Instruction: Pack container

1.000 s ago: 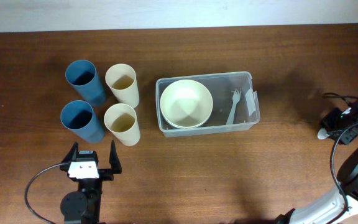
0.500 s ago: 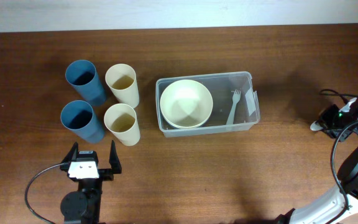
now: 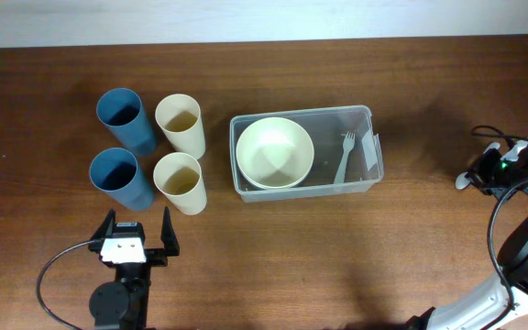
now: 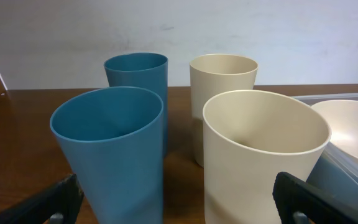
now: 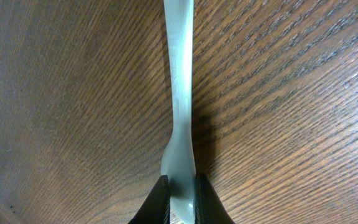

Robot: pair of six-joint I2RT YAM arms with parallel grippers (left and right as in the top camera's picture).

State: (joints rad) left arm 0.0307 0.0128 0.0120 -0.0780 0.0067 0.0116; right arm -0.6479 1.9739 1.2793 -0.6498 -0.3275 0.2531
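Since a second ago, the right gripper point(image 5: 180, 200) has crept a little up and to the left near the table's point(image 3: 337, 261) right edge, and its jaws have drawn in from half apart. They now pinch a pale utensil point(image 5: 180, 93) by one end. The dark fingertips point(image 5: 158, 199) press on either side of its widened part, and the slim handle runs straight away from them, flat on the wood grain (whether it is a spoon, knife or fork cannot be told from here). From above, only the utensil's pale ends show on either side of the gripper, well apart from everything else on the table.

Nothing else has shifted. The container point(image 3: 301, 114) sits a little right of the table's centre, long side running left to right, with its white label point(image 3: 371, 154) on the right short end. Inside it, a cream bowl point(image 3: 274, 151) fills the left half and a pale fork point(image 3: 344, 156) lies in the right half, tines pointing to the far side.

Left of the container stand four upright cups in a square: two blue cups point(image 3: 120, 117) on the outside and two cream cups point(image 3: 180, 122) nearer the container. The left gripper point(image 3: 137, 225) hovers just on the near side of them, jaws spread wide and holding nothing; its fingers point(image 4: 309, 198) frame the nearer blue and cream cups in the wrist view.
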